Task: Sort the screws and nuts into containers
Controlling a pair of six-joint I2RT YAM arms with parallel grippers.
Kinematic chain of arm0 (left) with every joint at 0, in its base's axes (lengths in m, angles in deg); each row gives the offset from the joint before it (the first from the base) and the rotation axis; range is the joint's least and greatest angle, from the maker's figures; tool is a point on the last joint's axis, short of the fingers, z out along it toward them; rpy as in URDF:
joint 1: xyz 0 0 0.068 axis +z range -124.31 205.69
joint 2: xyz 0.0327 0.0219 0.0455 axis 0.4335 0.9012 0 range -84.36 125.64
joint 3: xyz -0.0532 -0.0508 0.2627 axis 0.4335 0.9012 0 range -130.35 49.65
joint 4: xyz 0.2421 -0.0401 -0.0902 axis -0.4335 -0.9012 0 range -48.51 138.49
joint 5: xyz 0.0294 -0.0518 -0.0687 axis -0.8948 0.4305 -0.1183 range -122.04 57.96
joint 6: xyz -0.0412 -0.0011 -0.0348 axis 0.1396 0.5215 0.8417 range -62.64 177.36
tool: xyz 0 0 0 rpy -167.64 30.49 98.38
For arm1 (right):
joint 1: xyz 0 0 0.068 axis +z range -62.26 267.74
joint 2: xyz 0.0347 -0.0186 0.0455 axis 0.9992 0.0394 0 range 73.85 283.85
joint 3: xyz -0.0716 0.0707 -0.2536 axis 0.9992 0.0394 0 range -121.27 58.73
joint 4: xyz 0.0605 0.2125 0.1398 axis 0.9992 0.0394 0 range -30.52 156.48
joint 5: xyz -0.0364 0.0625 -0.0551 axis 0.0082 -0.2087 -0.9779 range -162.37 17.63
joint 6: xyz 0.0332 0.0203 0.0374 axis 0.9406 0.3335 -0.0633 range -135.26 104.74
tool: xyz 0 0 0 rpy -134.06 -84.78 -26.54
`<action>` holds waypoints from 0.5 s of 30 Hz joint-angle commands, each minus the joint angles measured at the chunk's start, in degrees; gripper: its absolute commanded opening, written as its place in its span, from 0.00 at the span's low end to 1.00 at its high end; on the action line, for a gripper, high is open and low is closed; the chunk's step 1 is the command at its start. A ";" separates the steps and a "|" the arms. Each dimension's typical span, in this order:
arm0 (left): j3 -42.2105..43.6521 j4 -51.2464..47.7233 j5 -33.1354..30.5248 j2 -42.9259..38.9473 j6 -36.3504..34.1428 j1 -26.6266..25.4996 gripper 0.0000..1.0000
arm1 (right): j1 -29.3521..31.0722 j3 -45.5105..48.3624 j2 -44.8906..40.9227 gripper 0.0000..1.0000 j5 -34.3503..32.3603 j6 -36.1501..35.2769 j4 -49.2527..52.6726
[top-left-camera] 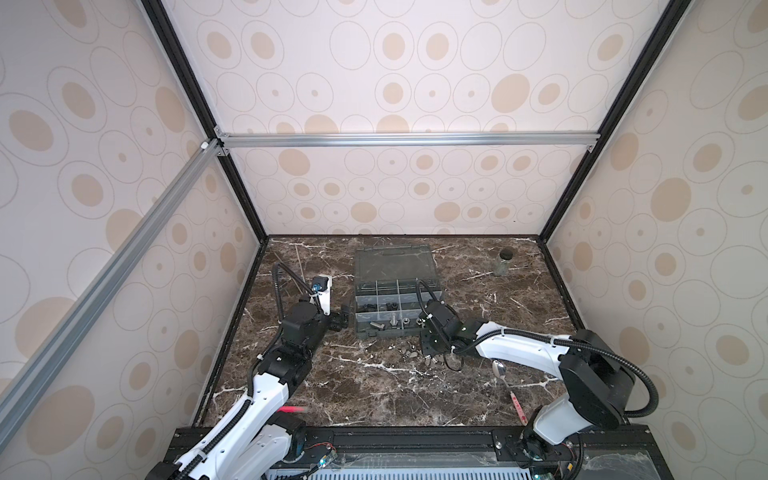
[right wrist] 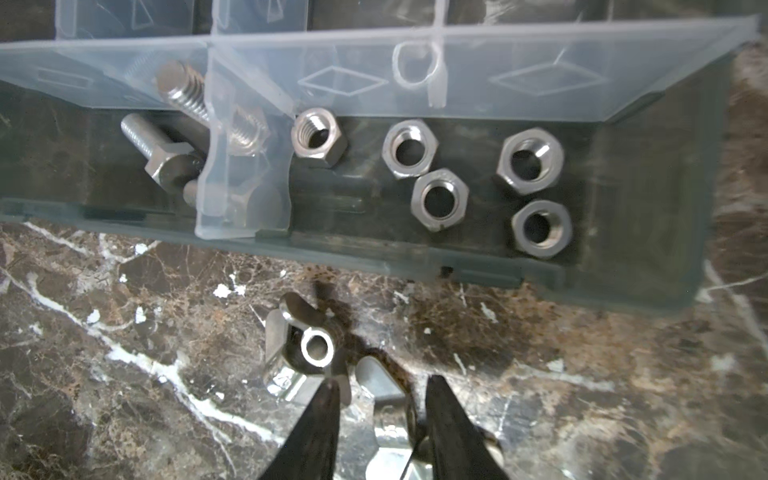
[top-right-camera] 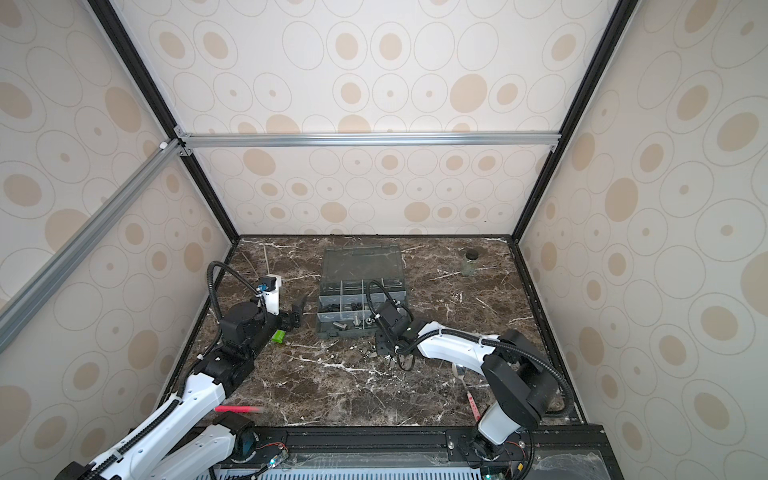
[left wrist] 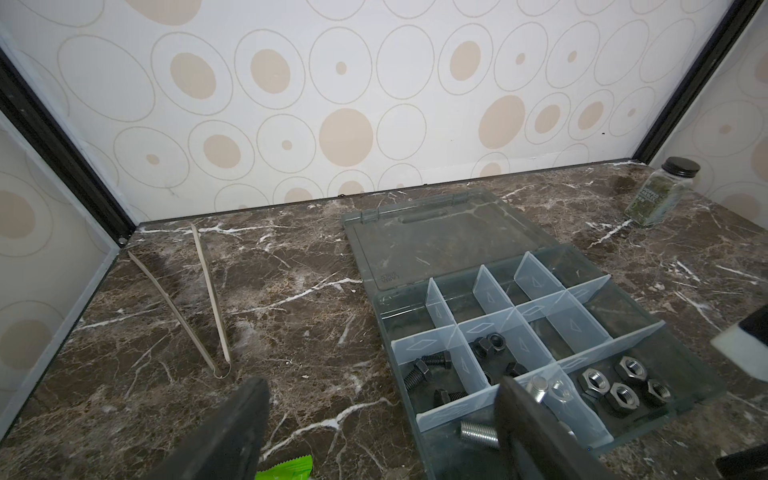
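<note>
- Now the right claw [right wrist: 382, 390] hangs low over the table [right wrist: 124, 374]. Its two fingers are a little apart, one on each side of a shiny wing nut [right wrist: 380, 374]. I cannot tell if they touch it yet.
- More loose nuts [right wrist: 307, 345] lie in a small pile right there, just in front of the grey box [right wrist: 374, 257].
- I think the job now is to pinch that one nut and lift only it. The pile is tight, so the fingers should squeeze the nut's middle and go straight up. If not, a neighbor nut may get dragged along.
- The silver hex nuts [right wrist: 409, 149] sit in the front corner container [right wrist: 615, 166]. The screws [right wrist: 158, 149] are next door, behind a see-through wall [right wrist: 245, 166]. I guess this nut belongs with nuts, not with screws.
- The box's front wall is very close, so the claw should rise above that edge before it moves across.
- The left claw [left wrist: 374, 432] is wide open and holds nothing. It waits just beside the left side of the box, out of the way.
- Lots of bare table lies on the near side of the pile. A spoon [top-left-camera: 498, 370] lies near the right arm. The sticks [left wrist: 212, 299] and the jar [left wrist: 660, 195] are well apart from the work.
</note>
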 commanded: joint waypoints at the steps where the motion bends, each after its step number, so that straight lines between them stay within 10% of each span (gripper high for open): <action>1: -0.69 2.06 2.91 0.70 1.74 1.37 0.85 | 0.79 -1.66 1.57 0.35 1.69 -0.16 -0.34; 15: -2.99 1.06 11.53 6.56 4.21 4.10 0.85 | 1.76 -2.87 5.60 0.26 3.89 -0.48 -0.61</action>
